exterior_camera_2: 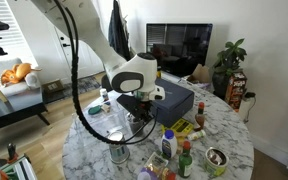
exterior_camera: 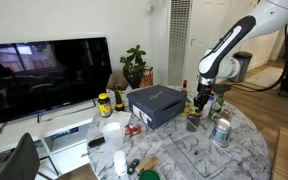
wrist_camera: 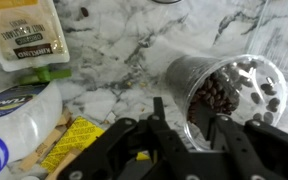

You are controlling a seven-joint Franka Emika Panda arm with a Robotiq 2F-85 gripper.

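In the wrist view a clear plastic cup (wrist_camera: 229, 90) holding dark brown beans stands on the marble table (wrist_camera: 124, 50). My gripper (wrist_camera: 191, 125) hangs just over the cup's near side with its black fingers apart. The left finger is outside the cup's wall and the right finger is over its mouth. I cannot tell whether either finger touches the cup. In both exterior views the gripper (exterior_camera: 204, 98) (exterior_camera_2: 139, 112) is low over the round table, next to a dark blue box (exterior_camera: 156, 103) (exterior_camera_2: 174, 100).
A labelled packet (wrist_camera: 24, 35), a white bottle with a blue label (wrist_camera: 14, 115) and a yellow wrapper (wrist_camera: 74, 140) lie to the left of the cup. Bottles, jars and cups (exterior_camera: 221, 130) (exterior_camera_2: 169, 145) crowd the table. A TV (exterior_camera: 44, 75) and a plant (exterior_camera: 134, 65) stand behind.
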